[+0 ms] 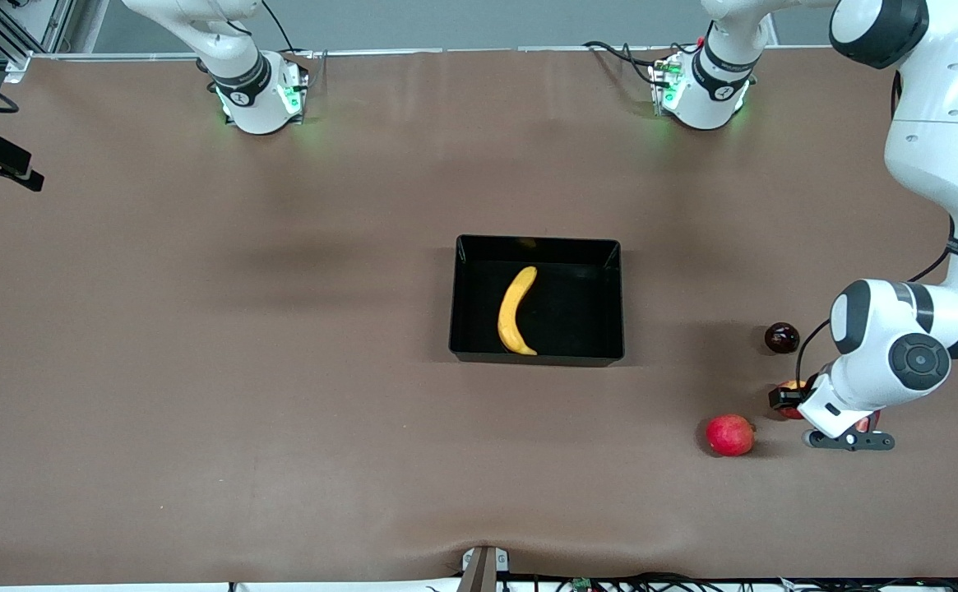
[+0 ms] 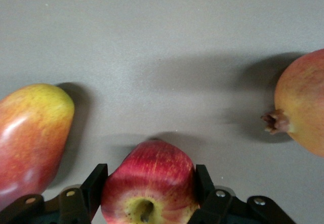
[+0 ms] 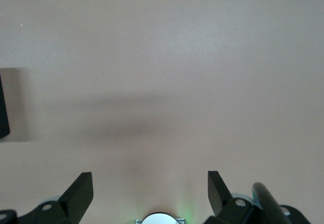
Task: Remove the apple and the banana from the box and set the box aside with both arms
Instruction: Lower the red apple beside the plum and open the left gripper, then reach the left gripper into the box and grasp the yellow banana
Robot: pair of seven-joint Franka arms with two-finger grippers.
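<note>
the left gripper [image 2: 149, 193] is sitting low at the table [image 1: 199, 370] near the left arm's end, and its two fingers [image 2: 94, 186] are pressing against both sides of the apple [image 2: 149, 186]. the jaws are standing partly closed, spread only as wide as the fruit between them. the apple's stem hollow is facing the left wrist camera, and yellow patches are showing around it. in the front view the left arm's wrist is covering most of the apple [image 1: 789, 386].

a red and yellow mango [image 2: 30, 138] is lying just beside the left gripper, apart from the apple. a pomegranate [image 2: 304, 102] is lying near the gripper at the apple's other flank, its crown pointing toward the gripper. in the front view the pomegranate [image 1: 730, 434] is resting nearer the front camera than the apple. a dark red round fruit [image 1: 782, 338] is resting farther from that camera than the gripper, also near it.

the box [image 1: 479, 304] is sitting at the middle of the table, well apart from the left gripper, toward the right arm's end from it. the banana [image 1: 516, 311] is lying inside the box on its floor.

the right gripper [image 3: 150, 191] is waiting above bare table. its fingers [image 3: 81, 191] are standing fully apart and are holding nothing.
</note>
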